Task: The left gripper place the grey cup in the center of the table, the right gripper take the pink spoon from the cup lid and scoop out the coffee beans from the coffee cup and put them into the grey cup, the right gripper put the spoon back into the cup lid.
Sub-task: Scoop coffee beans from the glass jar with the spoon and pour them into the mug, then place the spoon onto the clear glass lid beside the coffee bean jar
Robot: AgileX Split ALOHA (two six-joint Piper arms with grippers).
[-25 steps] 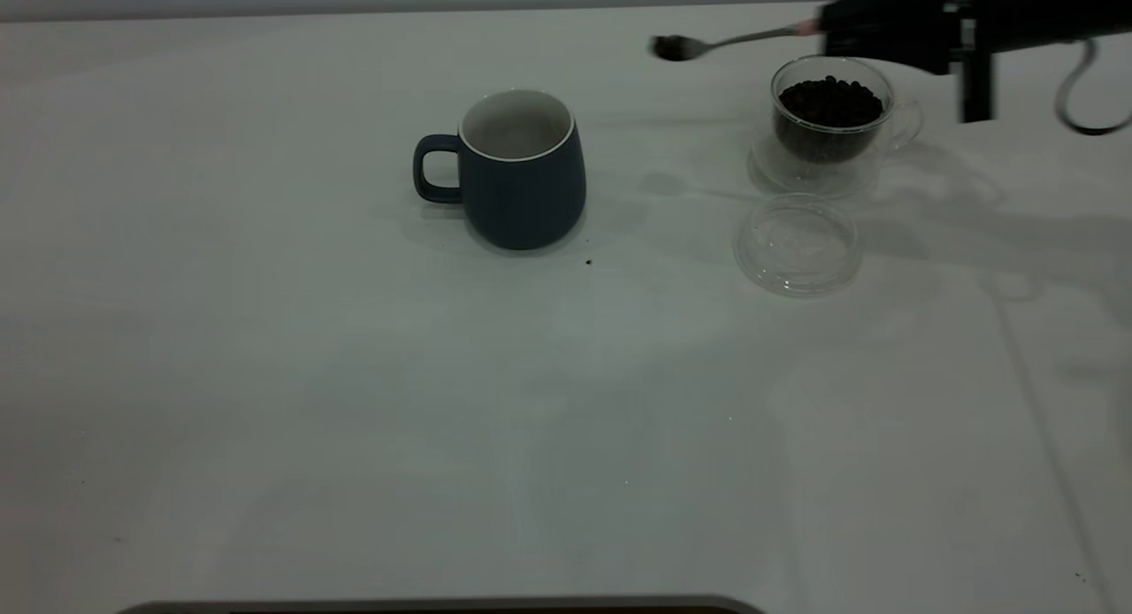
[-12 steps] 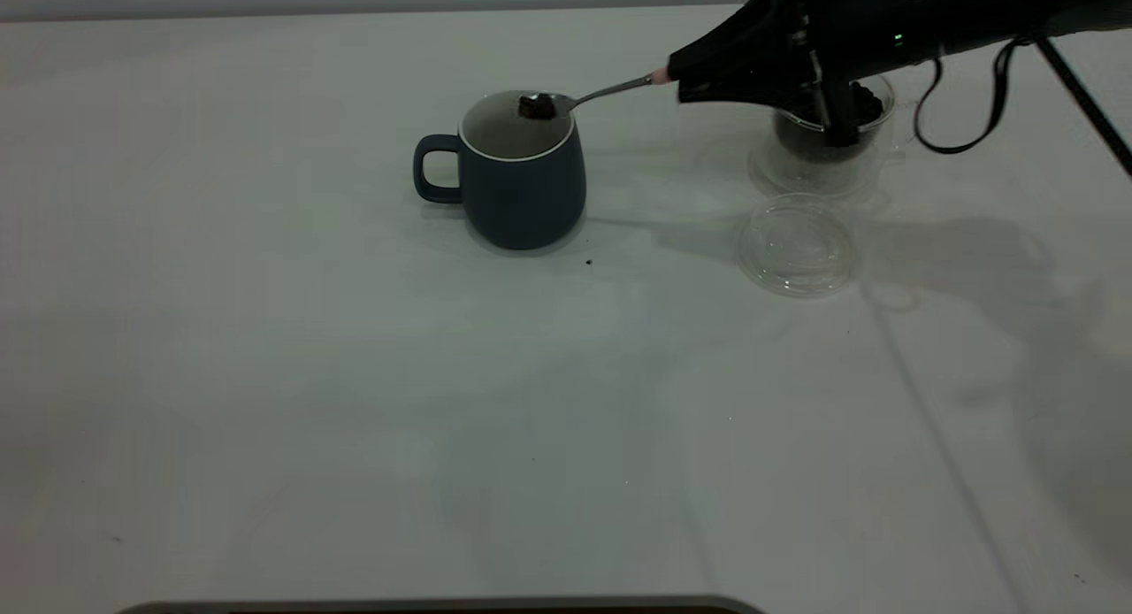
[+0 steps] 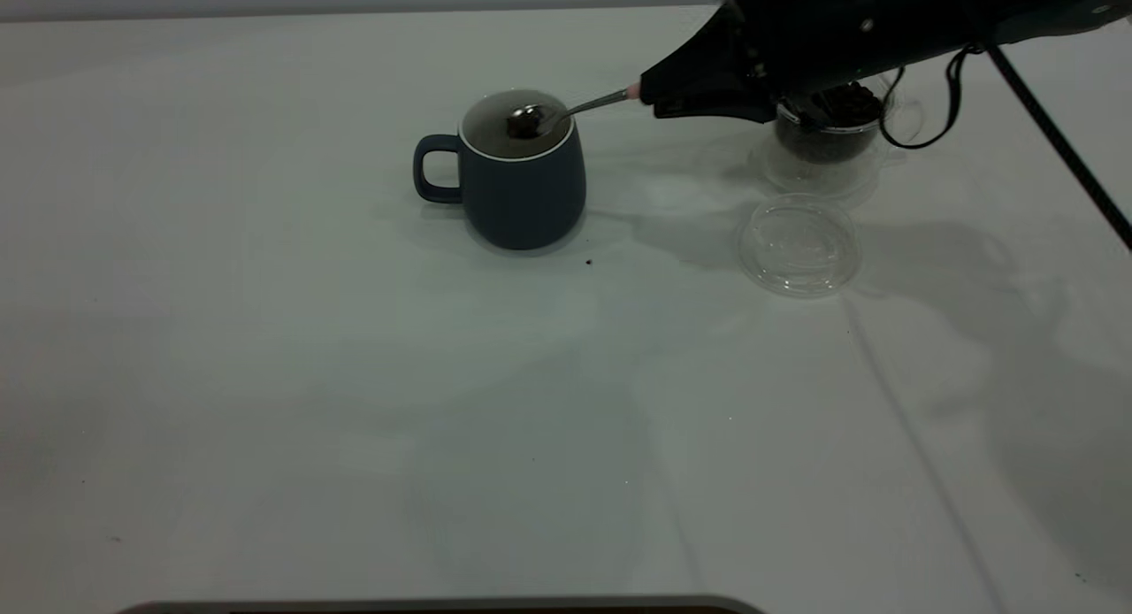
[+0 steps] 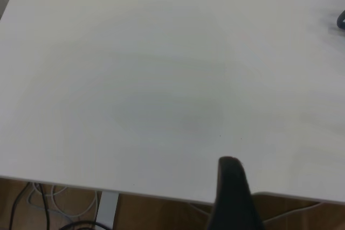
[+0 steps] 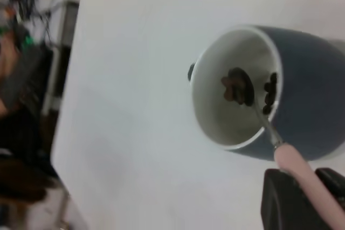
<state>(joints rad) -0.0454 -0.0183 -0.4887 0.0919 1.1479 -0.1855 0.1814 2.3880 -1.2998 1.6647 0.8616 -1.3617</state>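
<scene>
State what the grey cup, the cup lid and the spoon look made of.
Grey cup: likely ceramic, matte blue-grey outside, white inside. Cup lid: clear plastic or glass, see-through. Pink spoon: shiny metal bowl and neck, pale pink handle, perhaps plastic.

Right arm (image 3: 849,30): black, tapered housing w/ looping black cable (image 3: 929,110); black left finger (image 4: 233,197).

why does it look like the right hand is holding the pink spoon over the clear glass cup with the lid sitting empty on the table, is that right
Not quite: the right hand holds the pink spoon over the grey cup, as the exterior view shows. The cup lid does sit empty on the table.
</scene>
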